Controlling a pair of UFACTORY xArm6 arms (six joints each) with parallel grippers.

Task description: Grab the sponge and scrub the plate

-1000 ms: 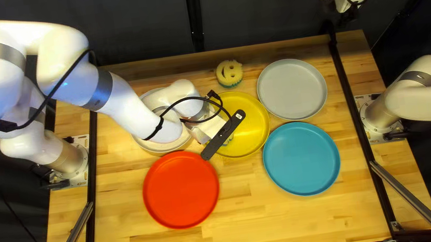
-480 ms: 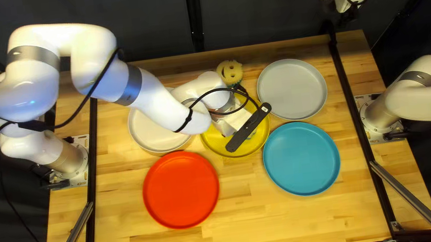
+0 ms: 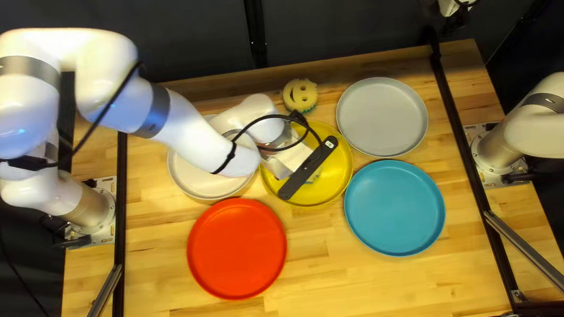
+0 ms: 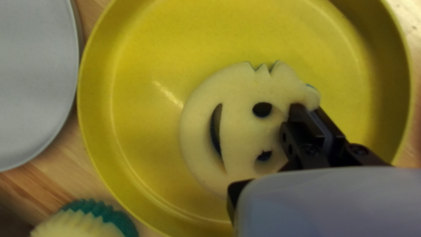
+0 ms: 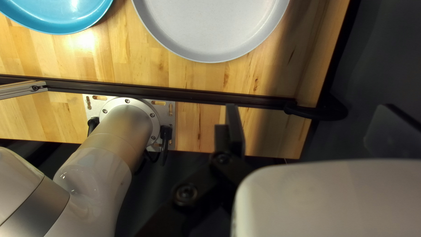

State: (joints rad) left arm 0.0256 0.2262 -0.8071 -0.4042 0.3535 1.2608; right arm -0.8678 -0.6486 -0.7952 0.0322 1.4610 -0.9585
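My left gripper (image 3: 309,168) is over the yellow plate (image 3: 332,177) in the top left view, its fingertips hidden beneath it. The left wrist view shows the same gripper (image 4: 309,112) shut on one edge of a pale yellow smiley-face sponge (image 4: 237,127), whose cut-out face is turned up. That sponge is over the inside of the yellow plate (image 4: 144,114); whether it presses on the surface I cannot tell. At the far right of the top left view hangs my right gripper (image 3: 454,18), beyond the table. In its wrist view this gripper (image 5: 313,125) stands open, holding nothing.
A second smiley sponge (image 3: 301,96) with a green underside sits beyond the yellow plate. Around it are a grey plate (image 3: 382,116), a blue plate (image 3: 394,207), a red plate (image 3: 236,248) and a pale plate (image 3: 190,174), the last partly under my left arm.
My left gripper, with the sponge, moved right across the yellow plate, then came back a little to the left. The right arm stayed still.
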